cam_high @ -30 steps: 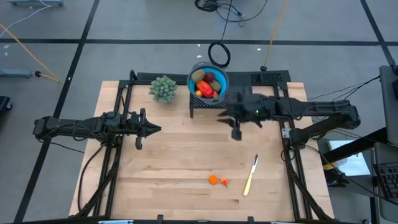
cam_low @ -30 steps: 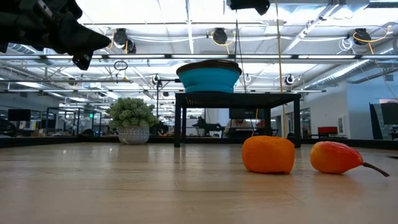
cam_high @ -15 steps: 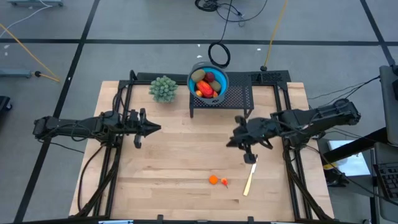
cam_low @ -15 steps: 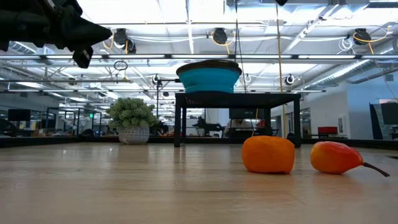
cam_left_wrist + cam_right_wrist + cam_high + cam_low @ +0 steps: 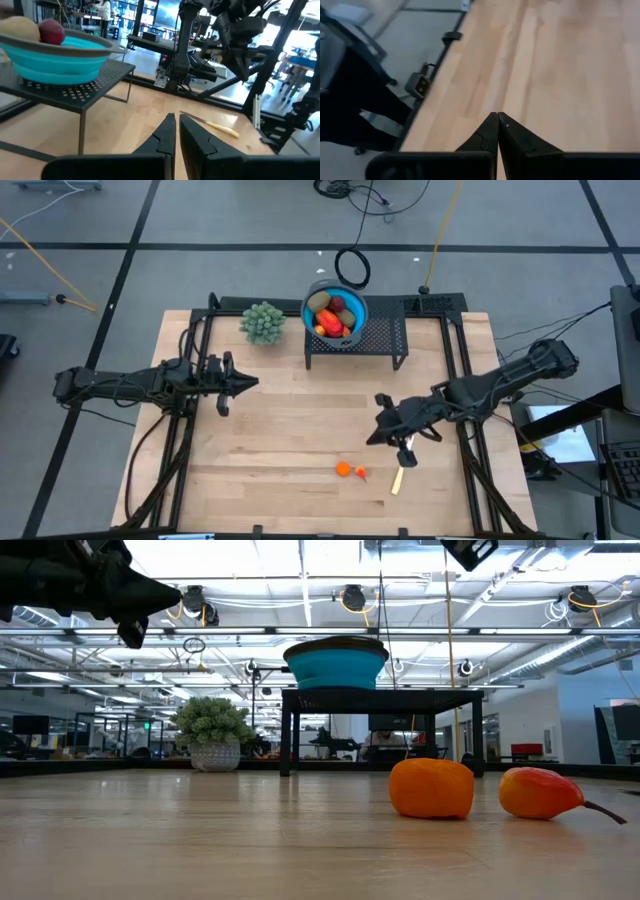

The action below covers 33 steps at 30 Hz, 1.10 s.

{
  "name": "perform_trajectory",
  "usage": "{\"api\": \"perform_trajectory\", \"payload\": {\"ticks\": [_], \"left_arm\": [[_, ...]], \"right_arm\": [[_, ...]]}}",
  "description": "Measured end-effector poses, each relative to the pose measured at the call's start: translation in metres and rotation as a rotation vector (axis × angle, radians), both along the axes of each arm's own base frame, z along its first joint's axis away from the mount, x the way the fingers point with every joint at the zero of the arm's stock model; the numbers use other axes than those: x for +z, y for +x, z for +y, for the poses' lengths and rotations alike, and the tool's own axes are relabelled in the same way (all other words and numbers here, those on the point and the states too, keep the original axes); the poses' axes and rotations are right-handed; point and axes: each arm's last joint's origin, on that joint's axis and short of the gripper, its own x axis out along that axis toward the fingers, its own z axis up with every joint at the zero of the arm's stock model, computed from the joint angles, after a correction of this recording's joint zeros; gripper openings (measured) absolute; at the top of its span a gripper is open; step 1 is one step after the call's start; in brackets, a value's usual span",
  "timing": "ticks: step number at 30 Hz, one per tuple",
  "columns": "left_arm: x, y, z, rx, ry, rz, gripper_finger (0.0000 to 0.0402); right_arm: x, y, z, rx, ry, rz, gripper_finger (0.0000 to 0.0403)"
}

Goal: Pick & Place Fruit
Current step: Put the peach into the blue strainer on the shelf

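Note:
Two tiny orange fruit lie side by side near the table's near edge, one rounder (image 5: pixel 343 470) (image 5: pixel 431 789) and one with a stem (image 5: pixel 360 474) (image 5: pixel 540 792). More fruit, red-orange, dark red and olive, fill the blue bowl (image 5: pixel 335 310) (image 5: pixel 57 50), which sits on a black stand. My right gripper (image 5: pixel 373 437) (image 5: pixel 497 120) hovers shut above the table, just right of and beyond the two orange pieces. My left gripper (image 5: pixel 246 386) (image 5: pixel 175 125) is shut and hangs over the table's left half.
A yellow-handled knife (image 5: pixel 398 478) (image 5: pixel 210 124) lies right of the orange pieces, partly under my right arm. A bushy green plant ball (image 5: pixel 263 322) (image 5: pixel 212 730) stands left of the black stand (image 5: pixel 380 340). Bare wood spreads across the table's middle.
My right gripper has swung away from the black stand toward the table's near edge and now hovers over the knife's upper end, close to the two orange pieces. The left arm and all the fruit have kept still.

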Motion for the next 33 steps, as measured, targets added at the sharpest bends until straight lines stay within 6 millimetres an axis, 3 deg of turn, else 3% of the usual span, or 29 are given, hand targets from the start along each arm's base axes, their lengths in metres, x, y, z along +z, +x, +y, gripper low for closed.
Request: {"api": "perform_trajectory", "payload": {"ticks": [11, 26, 33], "left_arm": [[-0.001, 0.000, 0.000, -0.001, 0.001, 0.006, 0.0021], [-0.001, 0.000, 0.000, -0.008, -0.002, 0.013, 0.0021], [-0.001, 0.000, 0.000, -0.012, -0.006, 0.013, 0.0021]], "right_arm": [[-0.049, -0.002, 0.003, 0.016, 0.107, -0.022, 0.0024], [-0.099, 0.019, 0.028, 0.079, 0.052, 0.061, 0.0192], [-0.120, 0.028, 0.041, 0.100, 0.021, 0.131, 0.0238]]}}
